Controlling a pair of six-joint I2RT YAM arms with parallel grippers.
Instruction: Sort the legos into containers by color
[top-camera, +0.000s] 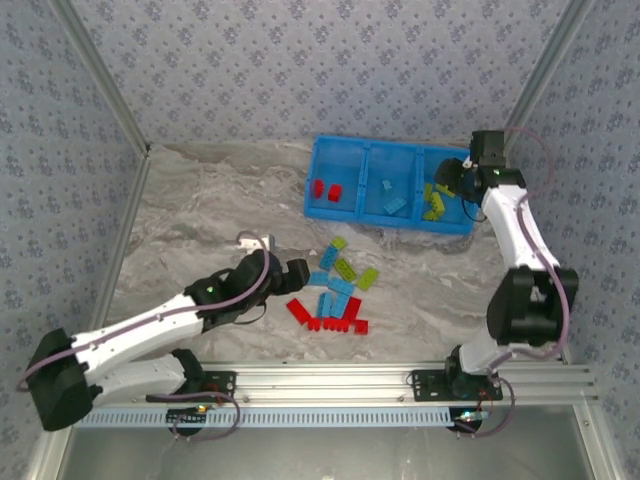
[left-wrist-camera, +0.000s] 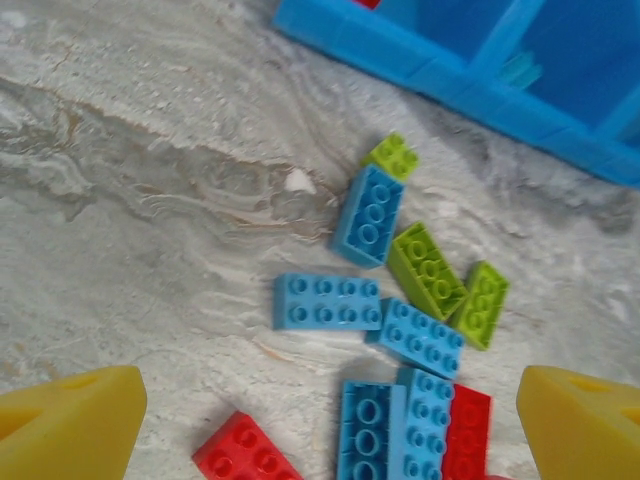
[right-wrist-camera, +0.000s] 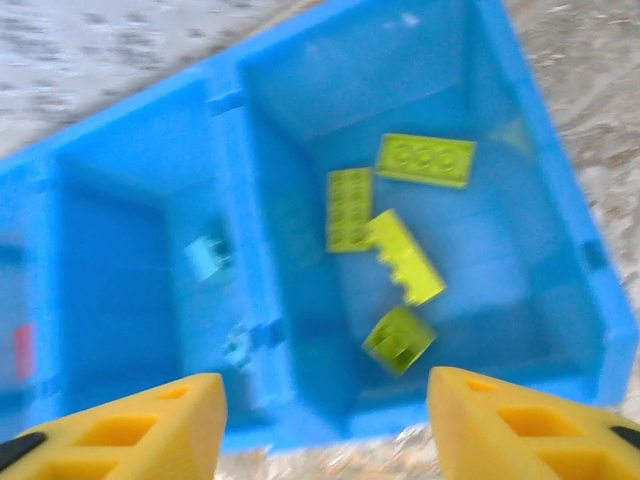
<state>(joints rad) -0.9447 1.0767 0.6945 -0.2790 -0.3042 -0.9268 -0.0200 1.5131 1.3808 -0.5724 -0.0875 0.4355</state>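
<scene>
I've got my left gripper (left-wrist-camera: 330, 435) wide apart over loose legos (left-wrist-camera: 328, 300) on the marbled table (left-wrist-camera: 150, 200), right gripper (right-wrist-camera: 325, 425) apart, empty, above the tray (right-wrist-camera: 592, 285) with its yellow-green bricks (right-wrist-camera: 405, 255)

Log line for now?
left tool open, near loose red, blue, green plastic bricks | right tool open, above blue plastic tray, green-brick compartment

A lab test booth: patterned walls (top-camera: 300, 70), aluminium frame rails (top-camera: 350, 378), marbled tabletop (top-camera: 200, 210).
</scene>
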